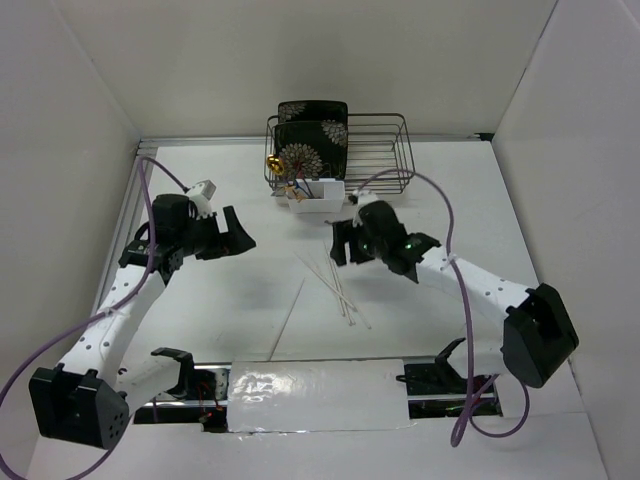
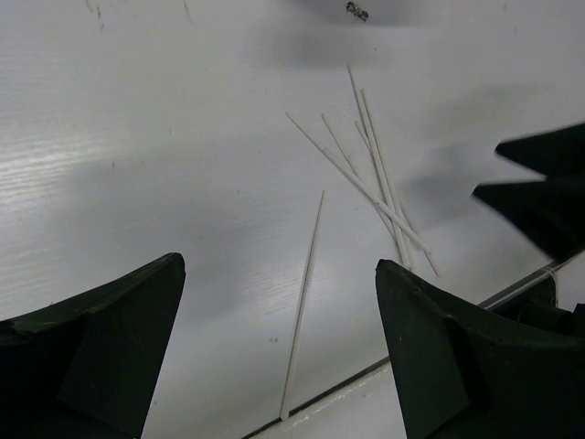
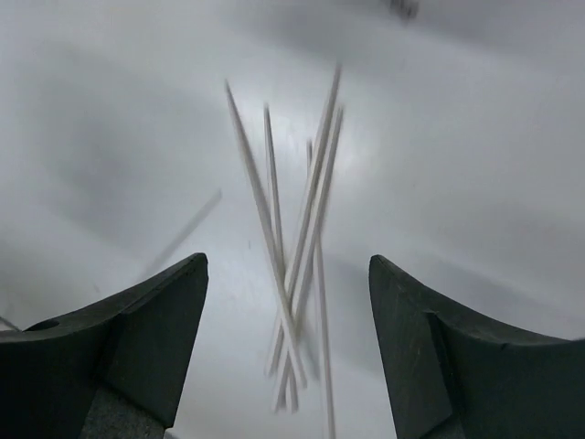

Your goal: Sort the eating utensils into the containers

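Pale thin chopsticks (image 1: 338,290) lie crossed on the table (image 1: 200,300).

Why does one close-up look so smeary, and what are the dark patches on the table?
Right wrist view: the pale thin chopsticks look smeared, probably motion or focus blur. Left wrist view: they are sharp; the grey patches on the white table are soft shadows. Top external view: even light, glare on the shiny white strip at the near edge.
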`<act>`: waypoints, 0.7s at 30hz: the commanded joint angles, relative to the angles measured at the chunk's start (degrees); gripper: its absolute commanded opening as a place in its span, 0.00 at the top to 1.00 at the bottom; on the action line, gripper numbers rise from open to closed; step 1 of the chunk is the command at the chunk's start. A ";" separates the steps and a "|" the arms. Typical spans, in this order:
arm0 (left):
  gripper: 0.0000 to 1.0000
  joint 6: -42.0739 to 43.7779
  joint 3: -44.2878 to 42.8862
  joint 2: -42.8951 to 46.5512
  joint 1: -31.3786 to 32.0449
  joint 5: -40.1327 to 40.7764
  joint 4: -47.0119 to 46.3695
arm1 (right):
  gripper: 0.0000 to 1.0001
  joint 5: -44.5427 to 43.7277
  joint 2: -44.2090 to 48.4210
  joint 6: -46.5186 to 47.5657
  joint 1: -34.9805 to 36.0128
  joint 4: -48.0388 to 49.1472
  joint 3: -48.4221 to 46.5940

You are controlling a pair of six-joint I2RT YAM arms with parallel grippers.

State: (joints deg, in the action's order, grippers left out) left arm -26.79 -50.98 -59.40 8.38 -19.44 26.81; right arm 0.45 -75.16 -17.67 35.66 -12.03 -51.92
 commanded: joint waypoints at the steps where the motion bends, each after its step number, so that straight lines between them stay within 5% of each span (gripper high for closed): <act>1: 0.02 -1.60 0.61 1.12 -0.12 1.52 1.50 | 0.23 -7.21 2.20 -5.97 5.73 -7.30 0.68; 16: 0.02 -4.24 5.10 6.48 -0.21 -2.00 1.93 | 0.23 -10.03 -12.54 -2.73 11.89 -5.20 1.39; 21: 0.02 -3.54 5.28 6.49 -0.30 -1.30 1.93 | 0.31 -9.50 -16.24 -1.05 11.71 -3.70 0.07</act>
State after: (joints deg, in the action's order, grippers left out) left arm -30.28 -45.63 -53.45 8.34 -20.38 29.17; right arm -8.23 -89.97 -20.32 47.37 -18.98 -49.30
